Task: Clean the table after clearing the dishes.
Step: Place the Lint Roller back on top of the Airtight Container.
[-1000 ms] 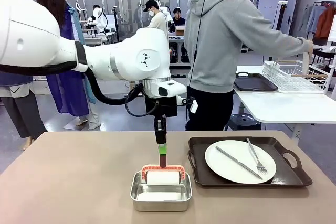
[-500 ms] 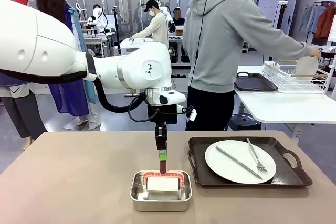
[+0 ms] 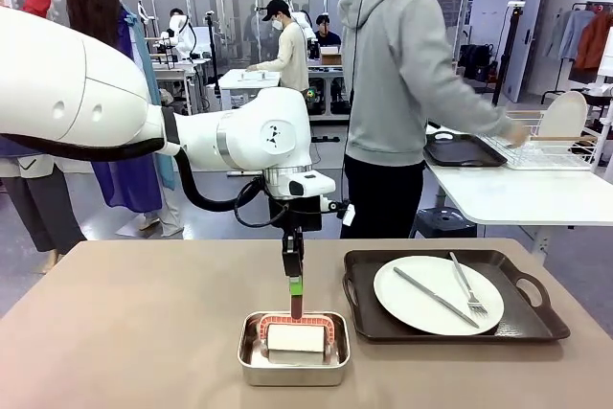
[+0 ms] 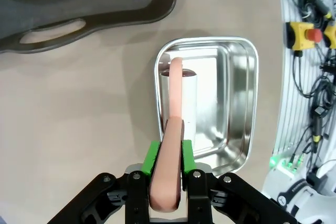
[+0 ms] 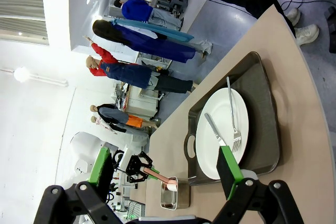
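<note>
A robot's white left arm reaches in from the left over a beige-brown worktop. Its left end effector points straight down, with the green pads pressed together on a pink handle. The handle belongs to a white cleaning roller. The roller rests inside a small silver pan near the front edge of the worktop.

From the left wrist, the left end effector grips the pink handle from both sides. The roller lies along one wall of the silver pan.

Just right of the pan, apart from it, a dark brown tray with handles sits on the worktop. It holds a white plate. A knife and a fork lie on the plate.

From the right wrist, the right end effector is spread wide with nothing between its fingers. The white plate and dark brown tray appear beyond it.

Across the worktop, a person in a grey hoodie stands turned toward a smaller white worktop. One hand reaches to a wire dish rack, beside a second dark tray.
</note>
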Robot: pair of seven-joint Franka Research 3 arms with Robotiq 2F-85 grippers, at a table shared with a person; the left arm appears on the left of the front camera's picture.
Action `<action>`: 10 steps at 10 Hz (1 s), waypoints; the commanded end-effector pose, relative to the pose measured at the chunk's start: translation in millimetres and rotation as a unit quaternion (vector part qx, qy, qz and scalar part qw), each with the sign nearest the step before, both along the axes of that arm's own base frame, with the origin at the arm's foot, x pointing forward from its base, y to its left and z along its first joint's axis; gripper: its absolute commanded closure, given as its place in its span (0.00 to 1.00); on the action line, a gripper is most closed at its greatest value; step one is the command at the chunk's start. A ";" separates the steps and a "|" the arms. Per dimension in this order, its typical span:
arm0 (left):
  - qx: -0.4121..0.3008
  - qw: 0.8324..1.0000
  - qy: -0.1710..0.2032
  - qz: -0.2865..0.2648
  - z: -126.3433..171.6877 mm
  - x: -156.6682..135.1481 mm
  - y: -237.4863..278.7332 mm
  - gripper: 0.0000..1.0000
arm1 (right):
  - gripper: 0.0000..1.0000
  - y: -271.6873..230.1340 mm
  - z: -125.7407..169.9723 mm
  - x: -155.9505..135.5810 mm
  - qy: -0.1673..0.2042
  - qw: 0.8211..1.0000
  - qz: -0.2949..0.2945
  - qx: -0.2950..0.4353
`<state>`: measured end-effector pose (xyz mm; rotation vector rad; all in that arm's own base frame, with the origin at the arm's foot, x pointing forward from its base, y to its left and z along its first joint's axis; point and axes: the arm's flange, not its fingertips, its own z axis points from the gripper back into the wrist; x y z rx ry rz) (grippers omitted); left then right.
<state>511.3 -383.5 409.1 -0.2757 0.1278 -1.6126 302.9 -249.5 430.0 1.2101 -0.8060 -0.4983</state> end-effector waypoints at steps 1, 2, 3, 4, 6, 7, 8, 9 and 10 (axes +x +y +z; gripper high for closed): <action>0.004 1.000 -0.001 0.000 -15.6 6.1 1.9 0.78 | 0.00 2.0 2.5 -1.1 -0.003 1.000 0.002 -0.001; 0.004 1.000 0.000 0.000 -15.3 7.5 3.5 0.78 | 0.00 2.0 2.5 -1.1 -0.003 1.000 0.002 -0.001; 0.003 1.000 -0.008 -0.009 -9.8 8.5 4.4 0.50 | 0.00 2.0 2.5 -1.1 -0.003 1.000 0.002 -0.001; -0.004 1.000 -0.012 -0.011 -3.8 9.0 4.5 0.50 | 0.00 2.0 2.5 -1.1 -0.003 1.000 0.002 -0.001; -0.020 1.000 -0.011 -0.016 6.9 4.5 3.6 0.47 | 0.00 2.0 2.5 -1.1 -0.003 1.000 0.002 -0.001; -0.021 1.000 -0.006 -0.012 9.2 3.5 7.7 0.00 | 0.00 2.0 2.5 -1.1 -0.003 1.000 0.002 -0.001; -0.020 1.000 -0.003 -0.004 11.9 2.9 11.0 0.19 | 0.00 2.0 2.5 -1.1 -0.003 1.000 0.002 -0.001; -0.031 1.000 0.000 -0.002 15.8 1.6 13.2 0.00 | 0.00 2.0 2.5 -1.1 -0.003 1.000 0.002 -0.001; -0.031 1.000 -0.001 0.002 18.3 0.3 15.0 0.00 | 0.00 2.0 2.5 -1.1 -0.003 1.000 0.002 -0.001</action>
